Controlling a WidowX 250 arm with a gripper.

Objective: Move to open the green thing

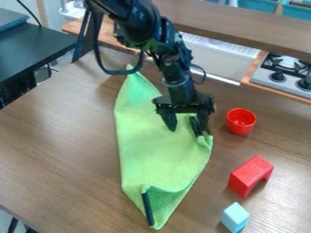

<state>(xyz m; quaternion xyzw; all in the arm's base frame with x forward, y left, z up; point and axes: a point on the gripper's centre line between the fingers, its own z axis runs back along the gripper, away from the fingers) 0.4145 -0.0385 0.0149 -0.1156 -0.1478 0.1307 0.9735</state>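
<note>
While the black gripper (186,133) hangs over the brown table (61,150), its two fingers are spread wide, with part of the green cloth (161,150) beneath them. The cloth, the item to be opened, lies lengthwise from near the table's kitchen-side edge toward the opposite edge, tapering at both ends. One side of it is bunched next to a gripper finger; whether the two touch cannot be determined. At the end away from the kitchen, the cloth is folded, and a narrow dark strip (147,209) runs along the fold. Beside the cloth, on the side away from the dark table (36,48), a red cup (241,121) stands upright. The red arch block (250,175) sits between this cup and the light-blue block (235,217).
</note>
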